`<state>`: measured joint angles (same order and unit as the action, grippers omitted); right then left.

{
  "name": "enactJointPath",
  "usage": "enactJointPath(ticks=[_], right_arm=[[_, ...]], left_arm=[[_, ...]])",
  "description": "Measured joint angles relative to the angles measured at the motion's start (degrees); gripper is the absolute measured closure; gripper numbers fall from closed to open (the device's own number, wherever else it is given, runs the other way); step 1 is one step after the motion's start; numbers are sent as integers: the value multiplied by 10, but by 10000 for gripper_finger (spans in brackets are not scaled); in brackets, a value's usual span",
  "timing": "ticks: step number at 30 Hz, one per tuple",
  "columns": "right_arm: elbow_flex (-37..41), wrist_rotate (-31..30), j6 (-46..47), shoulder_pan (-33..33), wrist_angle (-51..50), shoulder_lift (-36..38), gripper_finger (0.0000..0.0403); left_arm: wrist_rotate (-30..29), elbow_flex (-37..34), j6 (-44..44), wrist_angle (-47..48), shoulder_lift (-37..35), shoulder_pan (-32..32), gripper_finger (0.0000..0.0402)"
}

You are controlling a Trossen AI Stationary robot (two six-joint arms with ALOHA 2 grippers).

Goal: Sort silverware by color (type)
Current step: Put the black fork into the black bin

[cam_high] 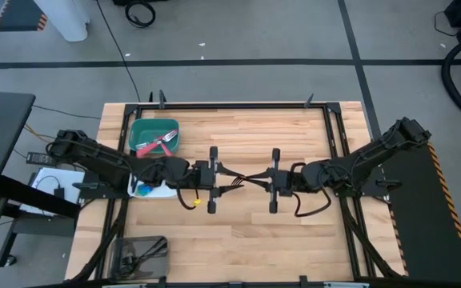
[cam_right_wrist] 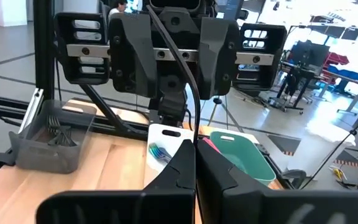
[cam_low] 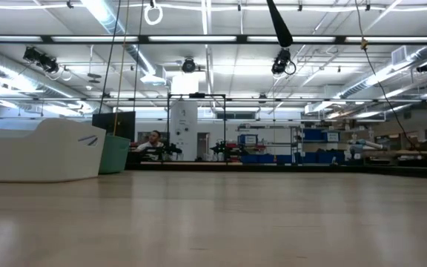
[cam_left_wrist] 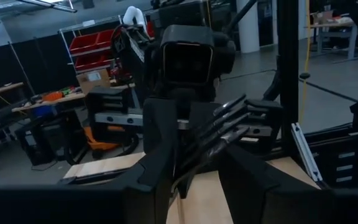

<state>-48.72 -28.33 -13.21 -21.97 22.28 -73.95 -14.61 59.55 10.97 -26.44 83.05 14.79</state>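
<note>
Both arms meet above the table's middle, fingertips facing. One dark grey fork bridges the gap between them. My right gripper point(cam_high: 256, 181) point(cam_right_wrist: 194, 163) is shut on it. My left gripper point(cam_high: 227, 181) point(cam_left_wrist: 204, 177) is open, one finger on either side of the fork; whether it touches the fork I cannot tell. Red-handled silverware point(cam_high: 160, 143) lies in the green bin point(cam_high: 142, 128), blue-handled pieces point(cam_high: 143, 190) in the white bin point(cam_high: 160, 192), dark ones point(cam_high: 144, 250) in the grey bin point(cam_high: 126, 240). The low view shows neither gripper. My right gripper pinches the dark grey fork between its two fingers, reaching level from the table's right. In the right wrist view only a thin dark edge point(cam_right_wrist: 194, 127) rises from the shut fingertips. The fork is lifted clear of the table, and its tines point(cam_left_wrist: 244, 107) fan out.
The green and white bins stand by the table's left edge and the grey bin at its near left corner. A black frame point(cam_high: 338, 136) runs around the wooden top. Bare wood point(cam_high: 246, 128) lies on the far and near sides of the arms.
</note>
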Motion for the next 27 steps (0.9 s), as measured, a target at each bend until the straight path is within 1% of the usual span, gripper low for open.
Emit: enactJointPath(ticks=[5,12,14,21,23,27], right_arm=[[0,-1,0,0,-1,0,394],[0,-1,0,0,-5,0,374],[0,-2,0,0,-7,0,370],[0,-1,0,-2,-8,0,367],[0,-1,0,-8,-5,0,366],[-1,-2,-5,-25,-5,2,366]], left_arm=[[0,0,-10,4,6,-17,303],[2,0,-13,11,13,-25,384],[2,0,-13,11,13,-26,389],[-10,0,-13,33,9,-17,385],[-26,1,-13,57,-3,-11,386],[-46,18,-29,150,-43,8,385]])
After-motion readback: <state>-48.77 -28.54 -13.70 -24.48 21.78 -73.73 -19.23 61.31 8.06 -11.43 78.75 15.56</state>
